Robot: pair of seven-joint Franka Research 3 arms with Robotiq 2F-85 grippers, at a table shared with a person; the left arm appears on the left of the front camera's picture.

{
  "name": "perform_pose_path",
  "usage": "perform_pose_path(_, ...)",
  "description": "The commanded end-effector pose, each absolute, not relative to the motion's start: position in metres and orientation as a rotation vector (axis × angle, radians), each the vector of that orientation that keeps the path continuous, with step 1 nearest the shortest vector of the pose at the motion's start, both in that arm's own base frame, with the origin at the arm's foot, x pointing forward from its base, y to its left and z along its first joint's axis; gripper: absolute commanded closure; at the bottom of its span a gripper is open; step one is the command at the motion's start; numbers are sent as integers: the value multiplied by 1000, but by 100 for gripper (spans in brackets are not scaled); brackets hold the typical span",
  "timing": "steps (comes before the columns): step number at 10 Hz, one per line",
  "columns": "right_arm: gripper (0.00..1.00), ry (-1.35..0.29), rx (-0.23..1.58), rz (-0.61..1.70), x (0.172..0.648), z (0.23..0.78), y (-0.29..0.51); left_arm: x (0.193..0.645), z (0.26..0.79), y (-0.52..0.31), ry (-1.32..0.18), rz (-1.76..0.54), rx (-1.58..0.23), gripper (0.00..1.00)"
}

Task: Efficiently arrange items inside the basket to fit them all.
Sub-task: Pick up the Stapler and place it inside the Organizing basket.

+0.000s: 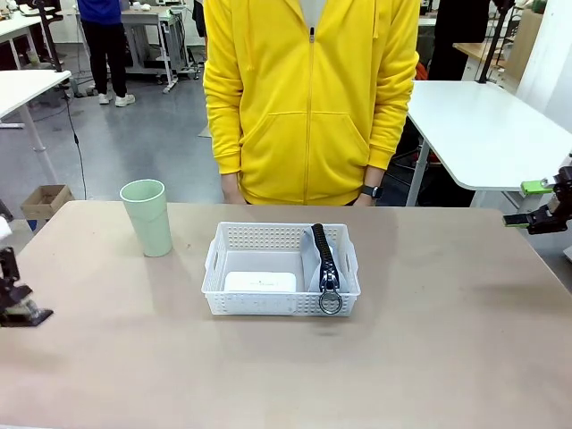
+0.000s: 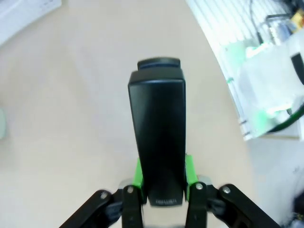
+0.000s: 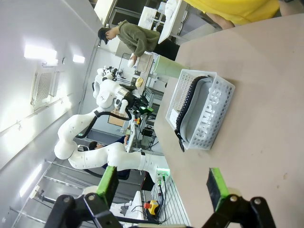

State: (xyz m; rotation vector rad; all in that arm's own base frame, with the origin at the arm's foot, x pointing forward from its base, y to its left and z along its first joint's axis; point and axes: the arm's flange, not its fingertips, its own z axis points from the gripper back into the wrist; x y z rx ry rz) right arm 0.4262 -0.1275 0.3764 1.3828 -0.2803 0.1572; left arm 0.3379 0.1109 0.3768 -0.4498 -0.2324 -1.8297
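Note:
The white basket [image 1: 220, 259] stands mid-table. Inside it, a white box [image 1: 260, 281] lies at the front left. The grey pouch [image 1: 313, 259] stands on edge along the right side, its ring pull over the front rim. The pale green cup [image 1: 147, 217] stands upright on the table, left of the basket. My left gripper [image 1: 16, 299] is low at the table's left edge, shut on the black stapler [image 2: 159, 118], which sticks out past the green pads [image 2: 137, 178]. My right gripper [image 3: 164, 185] hovers open at the far right [image 1: 536, 213], holding nothing; its view shows the basket [image 3: 223, 102] and pouch [image 3: 194, 114].
A person in a yellow hoodie [image 1: 308, 98] stands at the far side, just behind the basket. Bare tabletop [image 1: 447, 340] stretches to the right of the basket and in front of it. White tables stand beyond on both sides.

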Motion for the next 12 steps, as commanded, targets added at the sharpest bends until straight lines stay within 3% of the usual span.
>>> perform_pose_path(1, 0, -259, 1385, 149, 424, 381, -127, 346, 396, 125, -325, -1597, -415, 100)
perform_pose_path(4, 0, -259, 1385, 149, 424, 381, -127, 356, 403, 145, -408, -1212, -181, 100)
perform_pose_path(7, 0, -259, 1385, 149, 424, 381, -127, 367, 404, 153, -471, -1101, -156, 100)
perform_pose_path(8, 0, -259, 1385, 149, 424, 381, -127, 362, 411, 162, -429, -1164, -162, 73)
perform_pose_path(12, 0, -259, 1385, 149, 424, 381, -127, 362, 411, 162, -429, -1164, -162, 73)
